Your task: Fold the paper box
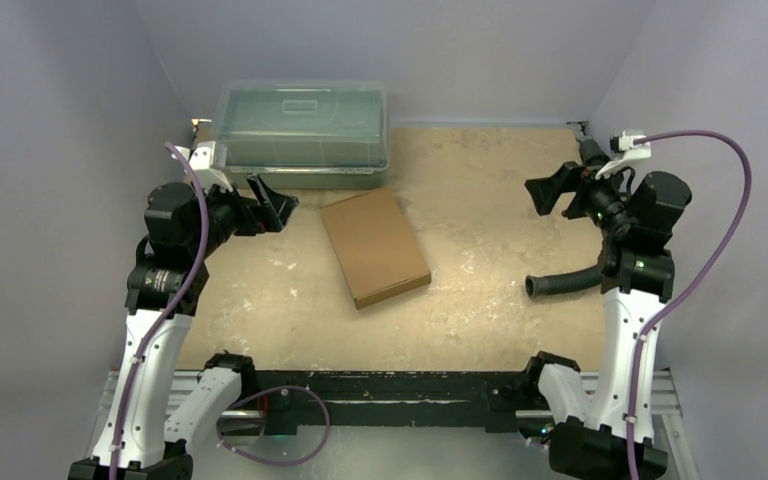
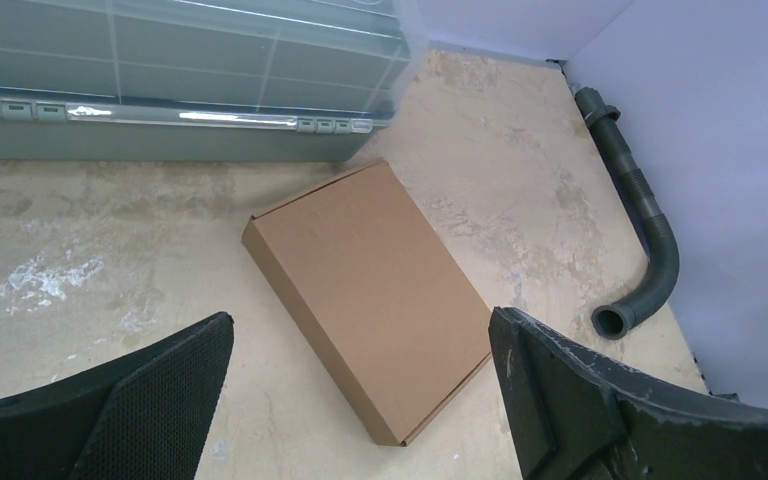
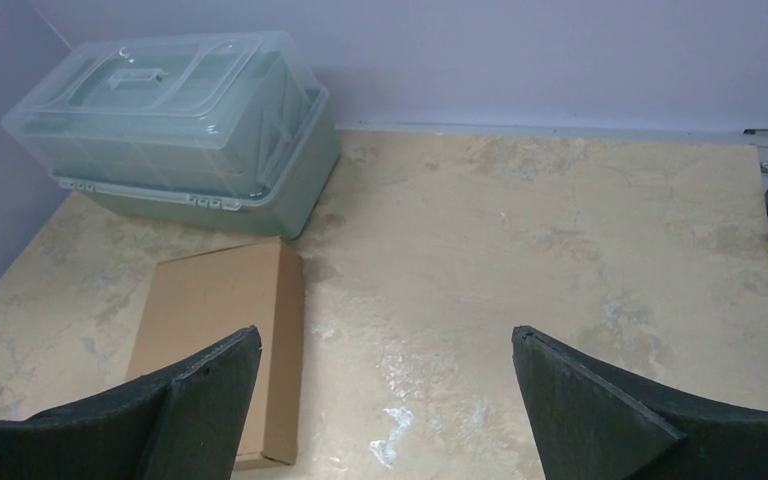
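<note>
**Both grippers spread wide, box lying flat on the table between them**

Your left gripper (image 1: 280, 206) hangs above the table (image 1: 500, 250) with its fingers (image 2: 150, 400) spread as far apart as they go, and nothing is in them. Your right gripper (image 1: 540, 196) is the same: its fingers (image 3: 600, 410) are wide apart, off the surface, and gripping nothing.

The paper box (image 1: 375, 248) is a plain brown cardboard mailer. It lies flat on the table with its lid down, as a shallow closed rectangle turned at an angle to the table edges.

- **From your left fingers:** the box sits ahead of them and below. Its near corner reaches into the gap between the two tips, closer to the right-hand finger than to the left-hand one. Neither finger touches it.
- **From your right fingers:** the box is ahead and off to the left. Its near end is partly hidden behind the left-hand finger, and the space between the two fingers shows a strip of the box's side and otherwise bare table.

A clear greenish plastic bin (image 1: 302, 135) with its lid on stands beyond the box, close to your left fingers. The box's far corner lies just beside the bin's front corner, and you cannot tell from these views whether they touch.

A dark ribbed hose (image 1: 565, 283) lies on the table under your right arm. From your left fingers it is well past the right-hand tip, running along the wall.
</note>
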`<control>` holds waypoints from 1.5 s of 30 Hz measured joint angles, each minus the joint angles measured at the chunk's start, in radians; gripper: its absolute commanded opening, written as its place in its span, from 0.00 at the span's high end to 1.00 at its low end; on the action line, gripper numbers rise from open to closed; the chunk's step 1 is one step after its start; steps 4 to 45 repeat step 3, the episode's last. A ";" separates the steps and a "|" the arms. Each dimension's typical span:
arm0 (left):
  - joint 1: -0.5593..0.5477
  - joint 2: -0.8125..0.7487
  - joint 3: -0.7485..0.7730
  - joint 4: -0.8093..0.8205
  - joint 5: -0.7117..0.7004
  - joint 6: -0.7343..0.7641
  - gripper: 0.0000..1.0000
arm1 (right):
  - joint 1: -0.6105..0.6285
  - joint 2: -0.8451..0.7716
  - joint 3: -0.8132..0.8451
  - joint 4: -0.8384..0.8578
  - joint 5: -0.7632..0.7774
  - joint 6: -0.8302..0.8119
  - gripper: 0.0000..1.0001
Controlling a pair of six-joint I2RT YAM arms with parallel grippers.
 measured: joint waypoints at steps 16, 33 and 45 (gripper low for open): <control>0.000 0.000 0.000 0.000 0.000 0.000 0.01 | 0.000 0.000 -0.006 0.002 0.014 0.001 0.01; 0.000 0.000 0.000 0.000 0.000 0.000 0.01 | 0.000 0.000 -0.006 0.002 0.014 0.001 0.01; 0.000 0.000 0.000 0.000 0.000 0.000 0.01 | 0.000 0.000 -0.006 0.002 0.014 0.001 0.01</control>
